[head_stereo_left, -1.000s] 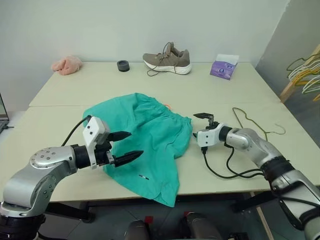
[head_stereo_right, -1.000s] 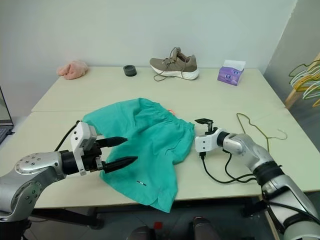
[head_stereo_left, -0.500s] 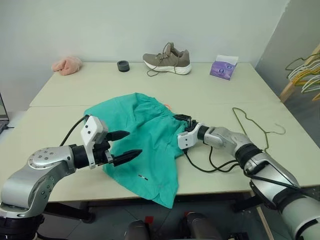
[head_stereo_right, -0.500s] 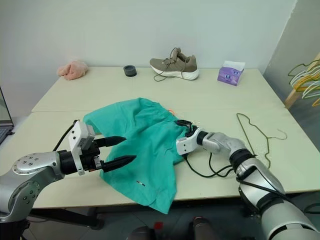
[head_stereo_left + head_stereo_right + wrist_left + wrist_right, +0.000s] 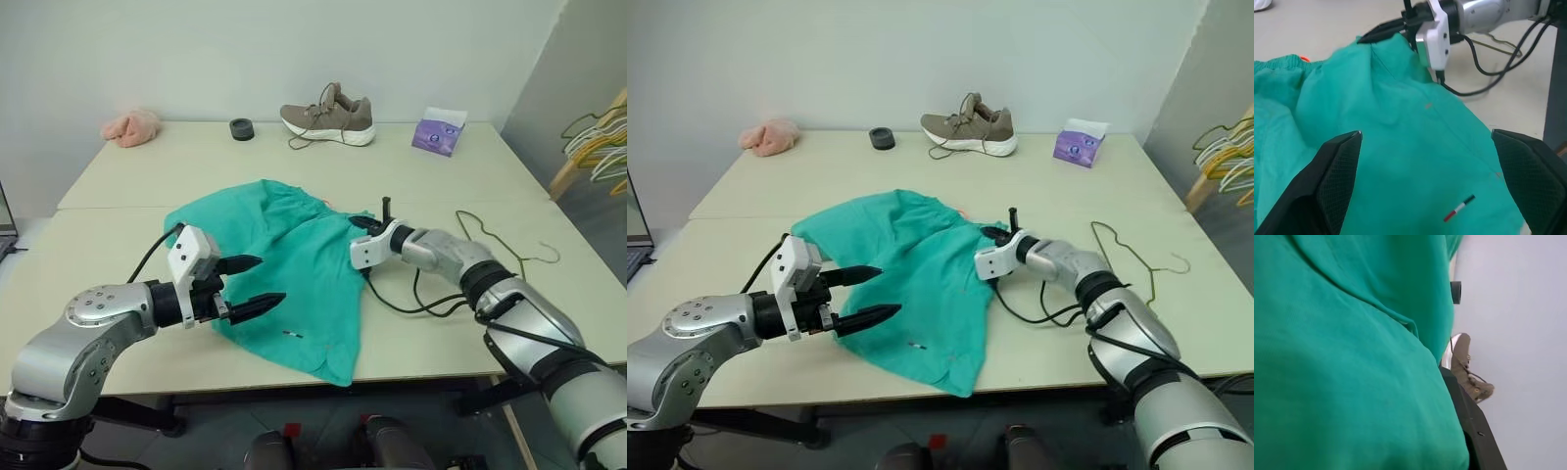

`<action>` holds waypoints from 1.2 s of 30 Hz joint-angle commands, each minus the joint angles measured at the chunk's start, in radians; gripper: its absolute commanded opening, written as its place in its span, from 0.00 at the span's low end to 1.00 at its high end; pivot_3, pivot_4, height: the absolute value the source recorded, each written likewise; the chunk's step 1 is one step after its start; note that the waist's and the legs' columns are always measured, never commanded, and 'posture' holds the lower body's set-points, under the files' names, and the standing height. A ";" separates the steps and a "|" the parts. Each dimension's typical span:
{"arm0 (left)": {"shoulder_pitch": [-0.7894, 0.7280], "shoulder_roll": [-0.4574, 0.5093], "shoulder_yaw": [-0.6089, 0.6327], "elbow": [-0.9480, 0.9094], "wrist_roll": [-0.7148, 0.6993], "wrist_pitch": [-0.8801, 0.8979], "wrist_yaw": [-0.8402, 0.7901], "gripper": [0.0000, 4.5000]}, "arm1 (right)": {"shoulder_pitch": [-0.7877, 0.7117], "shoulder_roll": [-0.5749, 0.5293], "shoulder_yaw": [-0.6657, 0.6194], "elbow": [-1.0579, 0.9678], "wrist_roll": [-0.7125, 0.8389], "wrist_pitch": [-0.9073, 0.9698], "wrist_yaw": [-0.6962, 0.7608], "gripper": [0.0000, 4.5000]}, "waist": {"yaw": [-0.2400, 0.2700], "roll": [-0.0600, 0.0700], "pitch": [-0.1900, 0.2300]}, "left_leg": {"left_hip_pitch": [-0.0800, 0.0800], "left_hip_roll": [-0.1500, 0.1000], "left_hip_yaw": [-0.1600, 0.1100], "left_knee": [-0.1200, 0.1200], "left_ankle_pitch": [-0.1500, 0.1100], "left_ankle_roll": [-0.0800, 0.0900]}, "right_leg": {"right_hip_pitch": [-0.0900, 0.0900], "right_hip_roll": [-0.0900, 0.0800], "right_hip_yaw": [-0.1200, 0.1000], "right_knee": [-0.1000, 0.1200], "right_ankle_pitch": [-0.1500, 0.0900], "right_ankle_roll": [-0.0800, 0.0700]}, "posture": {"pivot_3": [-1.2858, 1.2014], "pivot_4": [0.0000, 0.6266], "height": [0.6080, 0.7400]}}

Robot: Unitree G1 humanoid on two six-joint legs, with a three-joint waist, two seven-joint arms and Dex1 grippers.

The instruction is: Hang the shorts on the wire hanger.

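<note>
Pale wall (image 5: 196,49), beige table (image 5: 176,166), grey floor (image 5: 598,211)

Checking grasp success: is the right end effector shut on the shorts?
Shut: the right end effector pinches the shorts' raised edge.

The shorts (image 5: 294,264) look like matt woven cloth; the table (image 5: 411,171) seems smooth, matt laminate.
</note>
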 commanded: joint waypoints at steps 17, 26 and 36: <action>0.021 0.038 0.054 -0.037 -0.130 0.081 -0.072 1.00 | 0.396 -0.153 -0.142 -0.869 0.336 0.414 0.839 0.01 | -0.043 0.004 0.002 | 0.007 0.008 0.002 -0.001 0.000 0.000 | 0.002 0.003 0.002 0.003 -0.003 0.004 | 0.48 0.14 1.00; 0.136 0.068 -0.018 -0.173 -0.083 0.056 -0.060 1.00 | 0.239 0.019 -0.127 -0.667 0.292 0.460 0.776 0.01 | -0.027 0.004 0.002 | 0.004 0.003 0.002 -0.001 -0.001 -0.001 | 0.000 0.003 0.002 0.001 -0.003 0.004 | 0.50 0.14 1.00; 0.106 -0.093 -0.279 -0.087 0.216 -0.117 0.098 1.00 | 0.222 0.043 -0.160 -0.811 0.355 0.532 0.859 0.01 | -0.003 0.004 0.002 | 0.002 0.001 0.001 0.000 -0.001 0.000 | 0.000 0.002 0.002 0.001 -0.002 0.004 | 0.49 0.13 1.00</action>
